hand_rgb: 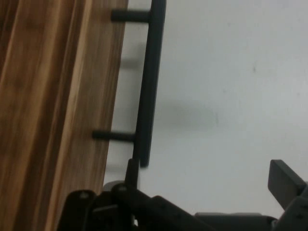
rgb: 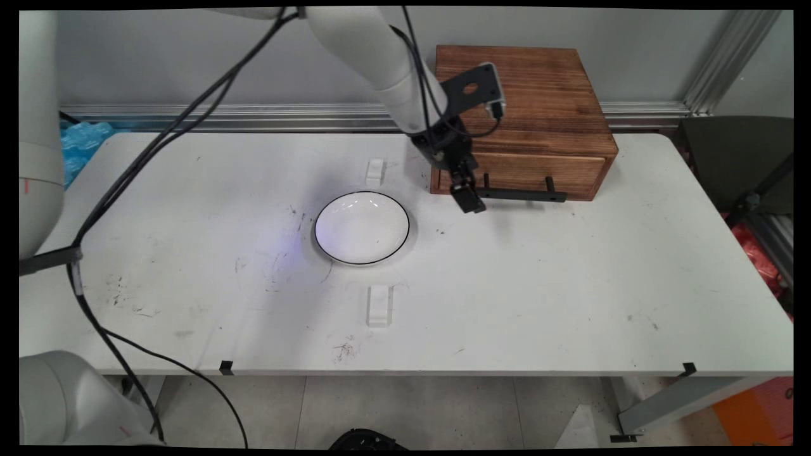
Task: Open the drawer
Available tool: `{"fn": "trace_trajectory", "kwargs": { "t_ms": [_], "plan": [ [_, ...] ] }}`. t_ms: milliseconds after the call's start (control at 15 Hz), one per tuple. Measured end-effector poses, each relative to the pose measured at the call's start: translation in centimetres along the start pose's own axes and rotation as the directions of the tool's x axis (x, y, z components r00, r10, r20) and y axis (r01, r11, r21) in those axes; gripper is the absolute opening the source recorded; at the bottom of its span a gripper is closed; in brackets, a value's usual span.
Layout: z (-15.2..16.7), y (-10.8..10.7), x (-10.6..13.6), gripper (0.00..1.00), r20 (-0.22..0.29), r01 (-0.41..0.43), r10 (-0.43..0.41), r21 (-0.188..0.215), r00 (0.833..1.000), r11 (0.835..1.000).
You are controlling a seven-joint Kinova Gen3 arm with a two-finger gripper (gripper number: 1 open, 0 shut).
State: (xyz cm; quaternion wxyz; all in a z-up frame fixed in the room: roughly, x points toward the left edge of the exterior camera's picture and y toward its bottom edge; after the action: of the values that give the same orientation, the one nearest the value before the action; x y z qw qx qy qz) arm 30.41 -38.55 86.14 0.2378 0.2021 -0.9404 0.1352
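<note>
Hiding handle's left end (partly): end effector.

A dark-stained, grainy wooden box with matt black bar handle; glossy white plate; scuffed matt table.

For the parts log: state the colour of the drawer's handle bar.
Black. The handle bar shows best in the hand view, against the white table.

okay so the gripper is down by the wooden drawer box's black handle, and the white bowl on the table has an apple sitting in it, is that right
Not quite. The white bowl is empty: the main view shows only its bare white inside within the thin black rim. The rest holds: the gripper is low by the left end of the black handle on the wooden drawer box, and the hand view shows that handle's end just ahead of it.
</note>
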Motion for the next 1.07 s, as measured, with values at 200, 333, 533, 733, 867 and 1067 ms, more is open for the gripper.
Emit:
{"fn": "trace_trajectory", "kwargs": {
  "t_ms": [200, 333, 533, 733, 867, 1067],
  "plan": [
    [1.8, 0.0, 1.4, 1.0, -0.02, -0.02, 0.02, 0.007, 1.0, 1.0],
    [2.7, 0.0, 2.1, 1.0, -0.031, -0.023, 0.023, 0.012, 0.999, 1.0],
    [4.5, 0.1, 3.0, 1.0, -0.049, -0.022, 0.023, 0.014, 0.999, 1.0],
    [6.4, 0.1, 3.5, 1.0, -0.06, -0.022, 0.023, 0.017, 0.998, 1.0],
    [7.5, 0.0, 3.6, 1.0, -0.064, -0.024, 0.025, 0.025, 0.998, 0.999],
    [9.1, -0.2, 3.8, 1.0, -0.069, -0.027, 0.029, 0.038, 0.997, 0.999]
  ]
}}
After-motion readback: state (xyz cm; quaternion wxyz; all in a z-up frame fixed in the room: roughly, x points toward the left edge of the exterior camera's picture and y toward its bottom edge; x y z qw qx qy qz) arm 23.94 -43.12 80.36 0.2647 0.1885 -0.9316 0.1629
